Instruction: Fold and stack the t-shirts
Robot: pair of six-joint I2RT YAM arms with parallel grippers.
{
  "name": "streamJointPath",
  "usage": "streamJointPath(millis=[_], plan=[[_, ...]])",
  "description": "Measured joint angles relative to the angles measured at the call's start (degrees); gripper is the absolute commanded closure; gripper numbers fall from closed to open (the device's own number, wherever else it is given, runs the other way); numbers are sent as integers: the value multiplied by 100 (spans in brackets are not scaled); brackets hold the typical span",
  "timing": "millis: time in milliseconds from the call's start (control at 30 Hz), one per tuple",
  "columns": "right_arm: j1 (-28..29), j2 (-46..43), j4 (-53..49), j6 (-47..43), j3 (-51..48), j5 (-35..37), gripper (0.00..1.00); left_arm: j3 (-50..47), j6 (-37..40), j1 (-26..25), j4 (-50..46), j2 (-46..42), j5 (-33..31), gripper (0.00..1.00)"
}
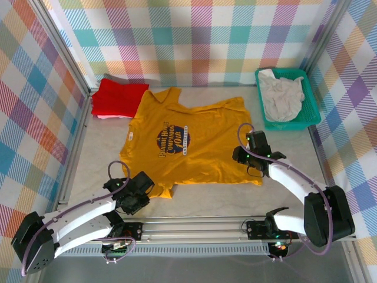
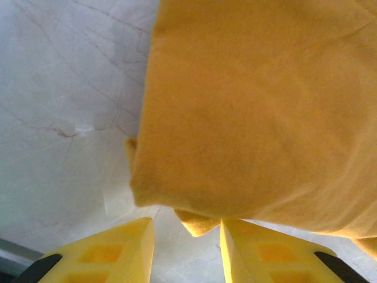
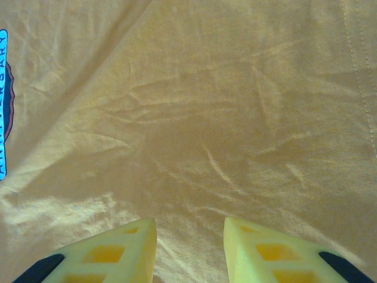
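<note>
The mustard-yellow t-shirt lies spread flat in the middle of the table, its dark oval logo facing up. My left gripper is at the shirt's near sleeve. In the left wrist view this gripper is open, and a small tip of the yellow sleeve pokes between the fingers, touching only the right one. My right gripper hovers over the shirt's right side. In the right wrist view it is open above wrinkled yellow cloth. A folded red t-shirt lies at the back left. The off-white t-shirt is crumpled in the basket.
The teal mesh basket stands at the back right, by the wall. Checked cloth walls close in the table on three sides. A metal rail runs along the near edge between the arm bases. Bare pale table shows left of the shirt.
</note>
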Motion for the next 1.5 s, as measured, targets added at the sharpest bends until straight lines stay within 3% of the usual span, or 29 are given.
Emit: streamJointPath(millis=[233, 433, 500, 767, 1000, 1233, 1500], plan=[[0, -2, 20, 0, -57, -81, 64, -55, 4, 0, 227, 46, -136, 67], [0, -2, 24, 0, -72, -98, 64, -168, 24, 0, 328, 46, -245, 79], [0, -4, 24, 2, -72, -98, 63, -170, 52, 0, 323, 44, -271, 91], [-107, -343, -673, 205, 2, 33, 58, -76, 122, 0, 184, -227, -507, 100], [-1878, -1001, -1814, 476, 17, -417, 55, 623, 225, 15, -352, -656, -798, 100], [-2520, -457, -2741, 350, 240, -1086, 53, 1226, 474, 216, -708, -758, -957, 100], [-2957, 37, -3051, 214, 293, -1711, 51, 1775, 494, 345, -1075, -981, -938, 100]])
